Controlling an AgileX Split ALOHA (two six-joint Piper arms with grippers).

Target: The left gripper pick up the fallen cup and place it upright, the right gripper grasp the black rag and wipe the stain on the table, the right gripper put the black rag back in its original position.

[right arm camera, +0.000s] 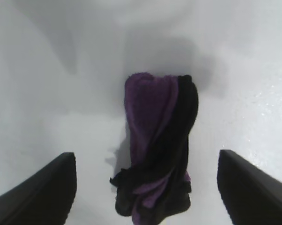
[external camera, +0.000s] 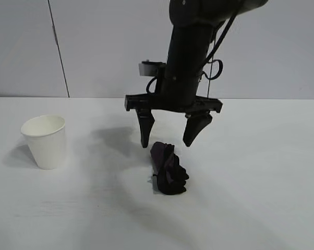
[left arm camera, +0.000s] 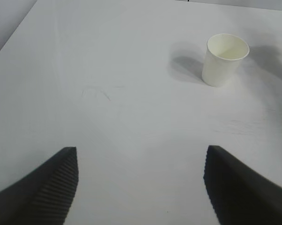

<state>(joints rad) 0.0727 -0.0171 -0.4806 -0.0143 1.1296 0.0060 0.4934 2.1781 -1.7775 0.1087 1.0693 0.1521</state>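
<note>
The white paper cup stands upright on the table at the left; it also shows in the left wrist view. The left gripper is open and empty, well back from the cup, and is out of the exterior view. The black rag with purple folds lies bunched on the table near the middle. The right gripper hangs open just above and behind its far end, fingers pointing down, holding nothing. In the right wrist view the rag lies between the spread fingers of the right gripper. No stain shows.
A grey wall with a vertical seam runs behind the table's back edge. The right arm's shadow falls on the table between the cup and the rag.
</note>
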